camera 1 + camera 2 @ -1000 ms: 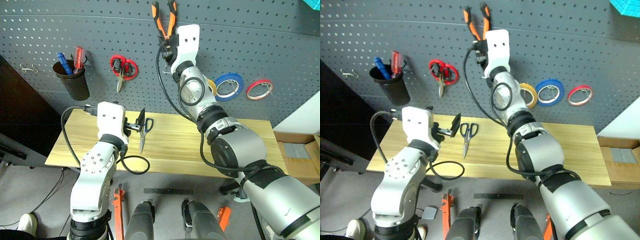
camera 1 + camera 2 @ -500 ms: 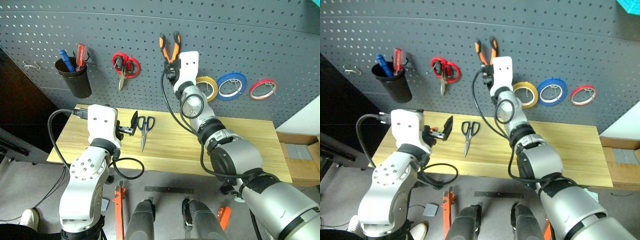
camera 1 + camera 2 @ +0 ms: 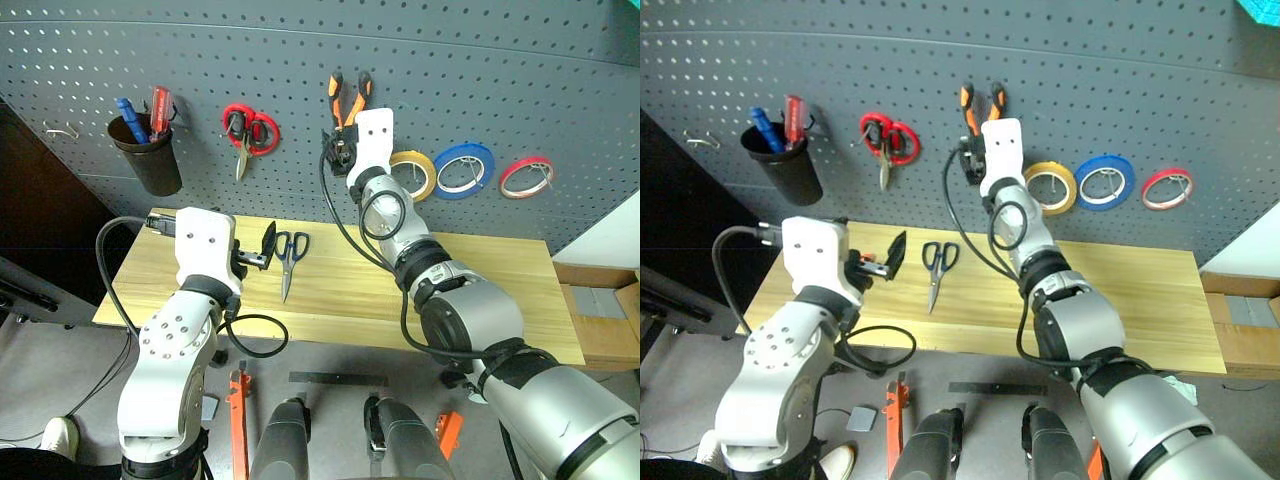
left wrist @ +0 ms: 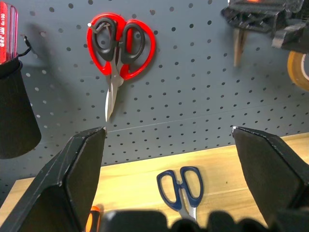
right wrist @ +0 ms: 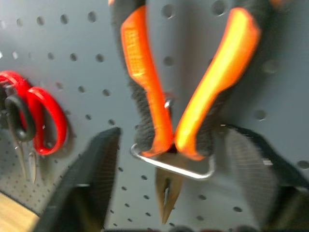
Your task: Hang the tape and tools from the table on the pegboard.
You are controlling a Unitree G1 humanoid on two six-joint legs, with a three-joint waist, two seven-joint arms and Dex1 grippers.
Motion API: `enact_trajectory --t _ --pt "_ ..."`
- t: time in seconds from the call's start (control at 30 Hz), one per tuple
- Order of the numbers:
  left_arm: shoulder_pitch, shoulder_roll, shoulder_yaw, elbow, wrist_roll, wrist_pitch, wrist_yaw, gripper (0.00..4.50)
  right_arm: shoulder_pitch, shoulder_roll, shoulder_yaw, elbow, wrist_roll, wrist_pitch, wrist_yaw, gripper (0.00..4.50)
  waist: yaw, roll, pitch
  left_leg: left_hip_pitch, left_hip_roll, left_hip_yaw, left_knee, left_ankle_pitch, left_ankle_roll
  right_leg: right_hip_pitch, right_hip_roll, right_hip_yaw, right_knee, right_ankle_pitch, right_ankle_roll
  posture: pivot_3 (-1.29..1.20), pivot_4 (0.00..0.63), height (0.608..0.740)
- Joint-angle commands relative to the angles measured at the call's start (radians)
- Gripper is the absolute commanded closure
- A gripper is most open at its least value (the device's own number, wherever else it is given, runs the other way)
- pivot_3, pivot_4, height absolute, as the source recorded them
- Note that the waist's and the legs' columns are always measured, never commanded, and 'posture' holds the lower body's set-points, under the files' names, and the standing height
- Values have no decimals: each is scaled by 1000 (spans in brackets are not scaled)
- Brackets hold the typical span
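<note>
Two of my tools stand spread and carry nothing: my right tool (image 5: 166, 145) is up at the dark grey perforated pegboard (image 3: 500, 60), its fingers parted to either side of the small pliers with orange-and-black handles (image 5: 169, 92), which sit in a wire hook with handles up and nose down, so I judge them hung and let go. My left tool (image 4: 169, 159) hangs low over the left part of the light wooden plank desk (image 3: 480, 300), fingers wide apart. What the coming move turns on is the scissors with dark blue handles (image 3: 289, 256): they lie flat on the desk just ahead of my left tool, slightly toward the desk's middle, with the loops toward the back edge under the pegboard and the blades running toward the front edge. That long axis runs roughly along my left tool's reach, and my left arm is plainly the nearer one. An orange handle end (image 4: 94, 217), likely the screwdriver, peeks out directly under my left tool. The yellow ring-shaped roll of tape (image 3: 415, 175) already hangs on the pegboard beside the blue ring of tape (image 3: 460, 171).
</note>
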Motion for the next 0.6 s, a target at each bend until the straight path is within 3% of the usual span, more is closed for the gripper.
enact_trajectory --t 0.03,0.33,0.6 --pt "-18 -2 0 4 -2 -46 3 0 9 -18 1 -50 -7 -3 -4 11 1 0 0 0 0 0 0 0 0 0 0 0 0 0 0 217 250 740" --pt "-53 -17 -13 112 -3 -161 2 0 192 -22 42 -400 24 143 112 11 -5 -1 -1 -3 0 1 1 0 0 -1 -2 0 0 0 0 153 205 740" --pt "-78 -27 -19 174 4 -229 10 0 448 -59 146 -972 74 523 238 11 -8 -1 -3 -5 1 0 0 0 -1 -3 -2 -1 0 3 -4 119 173 740"
